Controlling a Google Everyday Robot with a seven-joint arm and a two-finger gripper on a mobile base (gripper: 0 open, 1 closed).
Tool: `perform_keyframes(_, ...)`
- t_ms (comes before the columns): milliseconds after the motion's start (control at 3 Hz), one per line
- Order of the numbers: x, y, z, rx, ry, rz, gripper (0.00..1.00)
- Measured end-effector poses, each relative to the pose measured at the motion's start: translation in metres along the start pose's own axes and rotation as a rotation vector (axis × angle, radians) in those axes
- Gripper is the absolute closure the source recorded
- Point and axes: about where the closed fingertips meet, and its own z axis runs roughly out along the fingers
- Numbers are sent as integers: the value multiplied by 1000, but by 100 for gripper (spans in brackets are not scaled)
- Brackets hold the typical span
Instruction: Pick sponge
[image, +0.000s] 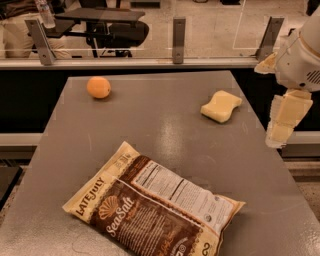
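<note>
The sponge (221, 106) is a small pale yellow block with wavy sides. It lies flat on the grey table (160, 130), at the far right. My gripper (283, 119) hangs at the right edge of the view, just off the table's right side. It is to the right of the sponge and a little nearer to me, apart from it, and holds nothing that I can see.
A round orange (98, 87) sits at the far left of the table. A large brown and cream snack bag (150, 207) lies across the near middle. A glass barrier with metal posts (179, 33) runs along the table's far edge.
</note>
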Motion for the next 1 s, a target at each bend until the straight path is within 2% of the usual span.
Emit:
perform_keyframes(333, 0, -38, 50, -68, -29, -165, 0)
perform_keyframes(667, -1, -53, 70, -105, -43, -246, 0)
perform_keyframes(1000, -10, -69, 99, -165, -47, -350, 0)
